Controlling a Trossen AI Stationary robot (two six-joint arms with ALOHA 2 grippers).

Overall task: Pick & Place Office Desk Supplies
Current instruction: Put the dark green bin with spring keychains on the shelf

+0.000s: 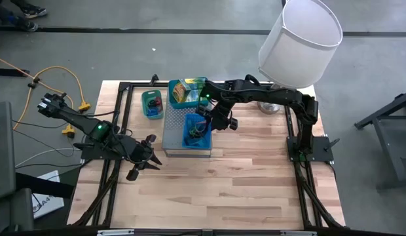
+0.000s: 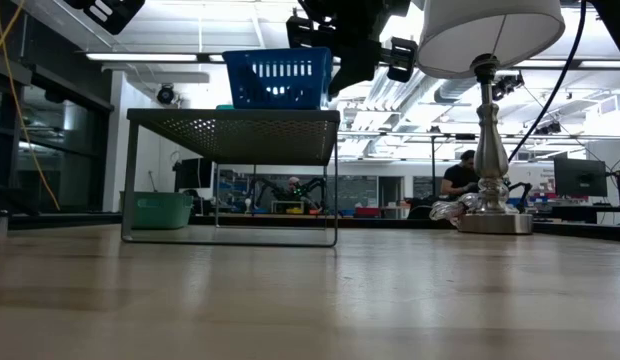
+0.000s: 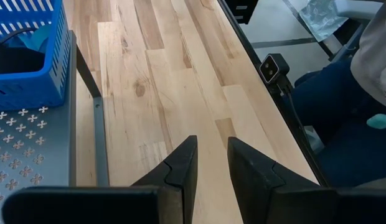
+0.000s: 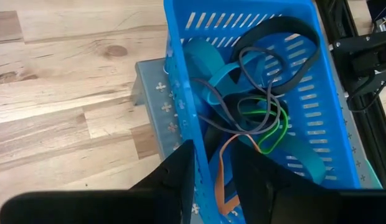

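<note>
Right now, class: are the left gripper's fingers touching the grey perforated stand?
Apart. The left wrist view shows the fingers over bare wooden table, with the grey perforated stand off to one side.

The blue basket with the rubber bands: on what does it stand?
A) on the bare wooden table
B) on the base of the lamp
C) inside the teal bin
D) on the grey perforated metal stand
D: the blue basket sits on top of the grey perforated metal stand, raised above the wooden table, as the low view also shows.

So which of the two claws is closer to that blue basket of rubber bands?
The right gripper hangs right over the blue basket. The left gripper sits off beside the grey stand.
</note>
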